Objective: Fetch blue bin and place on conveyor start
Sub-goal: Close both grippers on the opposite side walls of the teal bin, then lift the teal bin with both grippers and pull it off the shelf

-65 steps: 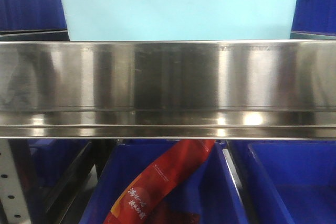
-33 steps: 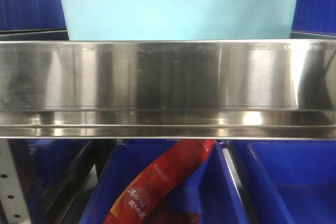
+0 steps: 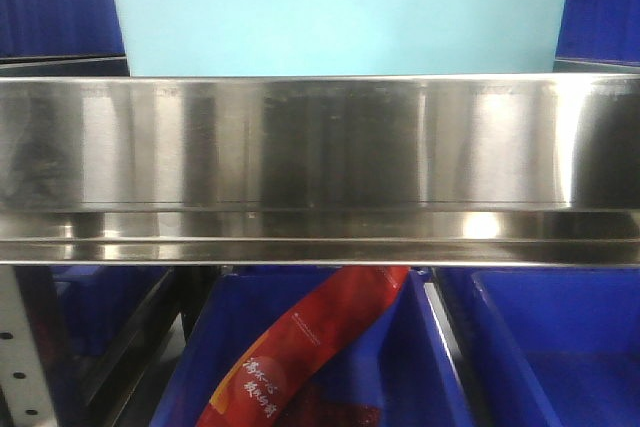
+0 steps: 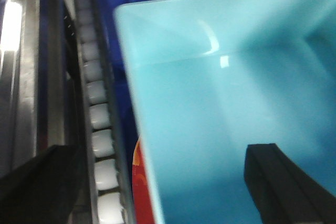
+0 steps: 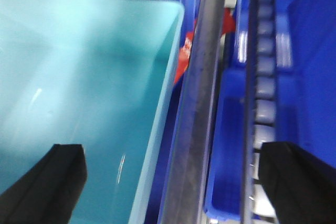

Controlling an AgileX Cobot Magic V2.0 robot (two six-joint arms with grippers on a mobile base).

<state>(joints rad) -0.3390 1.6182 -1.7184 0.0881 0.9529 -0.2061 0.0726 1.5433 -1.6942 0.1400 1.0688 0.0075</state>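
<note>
Between the left jaws, spread wide and gripping nothing, ran one side rim of the blue bin (image 4: 236, 103). The inner finger (image 4: 278, 182) hung over the bin's pale turquoise floor and the outer finger (image 4: 37, 187) hung outside the wall, beside a steel strip (image 4: 21, 77). Whether either finger touched the plastic could not be told. Outside that rim a narrow gap showed a red strip (image 4: 140, 192). Next to it a white roller track (image 4: 100, 124) ran away from the jaws, so room on that side was tight. Inside, the smooth floor ran ahead of the inner finger to the far wall.

Between the right jaws, likewise wide apart and holding nothing, ran the opposite rim, with its rounded far corner ahead of them. One finger (image 5: 47, 182) sat over the bin's inside. The other (image 5: 299, 182) sat outside, over a dark blue bin (image 5: 231, 129). A grey steel bar (image 5: 202, 77) passed just beside the rim, between the two fingers.

From the front, the shelf rail (image 3: 320, 147) crossed the full width nearest the camera. Below it lay a red packet (image 3: 300, 347). The blue bin stood on the shelf behind and above the rail, and dark blue bins (image 3: 600, 7) flanked it farther back.
</note>
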